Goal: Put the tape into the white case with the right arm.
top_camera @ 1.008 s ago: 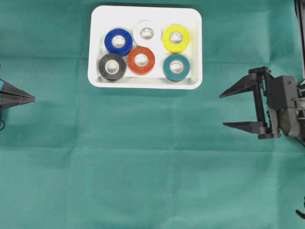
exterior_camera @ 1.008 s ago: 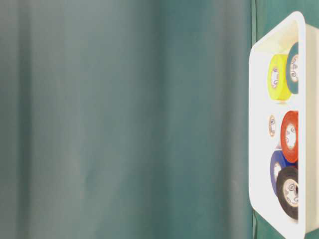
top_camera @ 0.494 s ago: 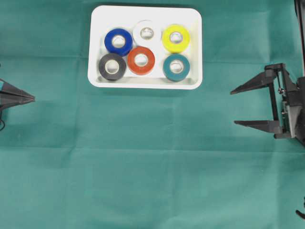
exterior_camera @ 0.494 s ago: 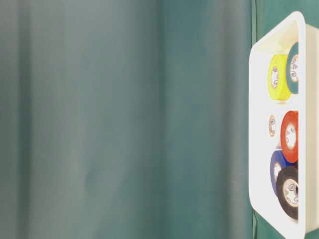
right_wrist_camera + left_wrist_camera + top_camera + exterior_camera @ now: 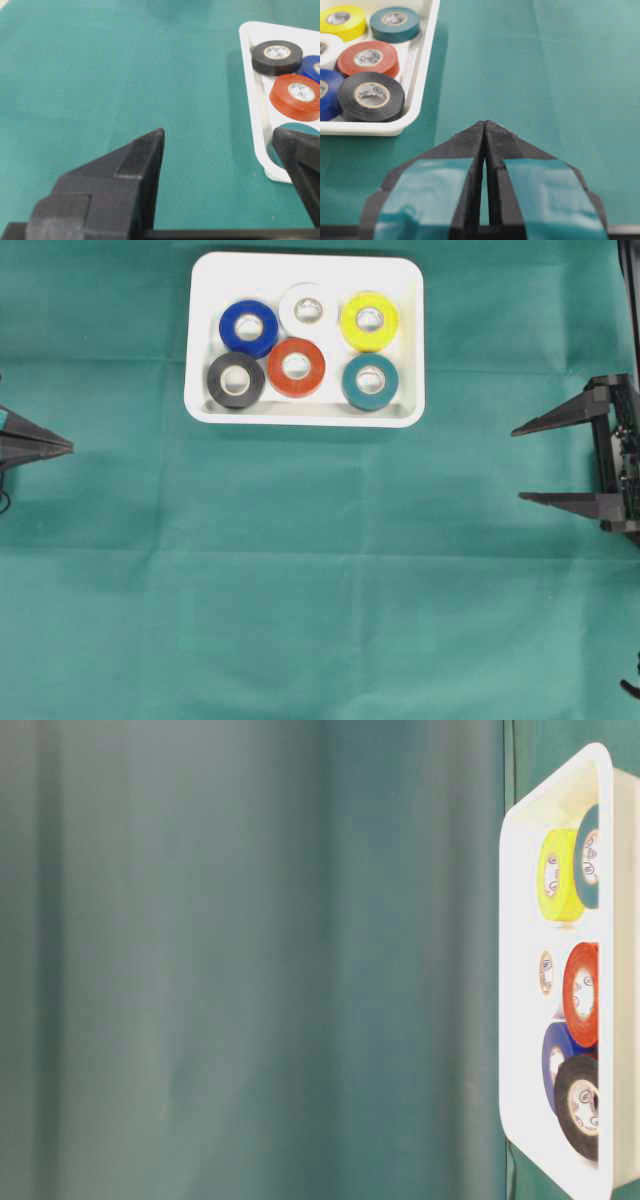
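Six tape rolls [image 5: 296,367] lie flat in case [image 5: 404,280], far centre. Right gripper [image 5: 520,463] at right edge, jaws wide apart, empty, well clear of case. Left gripper [image 5: 68,447] at left edge, jaws together.

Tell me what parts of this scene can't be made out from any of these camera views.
- Right arm behind the right gripper: cut off by the overhead view's right edge.
- White tape: body washed out against the white case in the table-level view.
- Teal tape: partly covered by a finger in the right wrist view.
- White case: its right side cropped in the table-level view.
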Controlling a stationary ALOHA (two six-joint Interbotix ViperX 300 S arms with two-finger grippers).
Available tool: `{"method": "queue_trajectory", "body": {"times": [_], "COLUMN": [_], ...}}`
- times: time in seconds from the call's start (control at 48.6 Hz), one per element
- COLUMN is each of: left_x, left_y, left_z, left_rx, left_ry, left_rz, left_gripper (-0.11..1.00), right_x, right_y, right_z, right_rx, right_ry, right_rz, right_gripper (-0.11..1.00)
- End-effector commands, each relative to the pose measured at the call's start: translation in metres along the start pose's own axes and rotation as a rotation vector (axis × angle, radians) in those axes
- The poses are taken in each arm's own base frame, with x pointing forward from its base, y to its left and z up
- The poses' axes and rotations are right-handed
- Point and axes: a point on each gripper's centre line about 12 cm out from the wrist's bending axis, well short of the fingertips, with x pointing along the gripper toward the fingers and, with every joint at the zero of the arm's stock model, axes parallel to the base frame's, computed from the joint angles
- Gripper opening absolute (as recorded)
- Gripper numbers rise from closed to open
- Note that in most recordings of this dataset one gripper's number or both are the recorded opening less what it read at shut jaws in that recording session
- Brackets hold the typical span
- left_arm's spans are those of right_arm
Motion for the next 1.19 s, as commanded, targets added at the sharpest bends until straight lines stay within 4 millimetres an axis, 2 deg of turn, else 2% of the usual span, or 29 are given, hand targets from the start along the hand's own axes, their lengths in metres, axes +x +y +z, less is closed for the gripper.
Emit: {"method": "queue_trajectory", "body": {"times": [0.0,0.782,1.172], "left_x": [0.001,0.001,0.001], "left_y": [0.000,0.000,0.000], "left_z": [0.005,0.005,0.005], "left_rx": [0.001,0.001,0.000], "left_ry": [-0.009,-0.009,-0.011], "left_rz": [0.001,0.001,0.001], "left_gripper": [0.00,0.00,0.00], "right_x": [-0.002,-0.002,-0.004], "right_y": [0.001,0.001,0.001], "right_z": [0.002,-0.001,-0.010], "right_rx": [-0.002,-0.003,0.000], "right_ry": [-0.018,-0.010,0.008], "right_rz": [0.004,0.004,0.003], "right_gripper": [0.65,0.66,0.66]}}
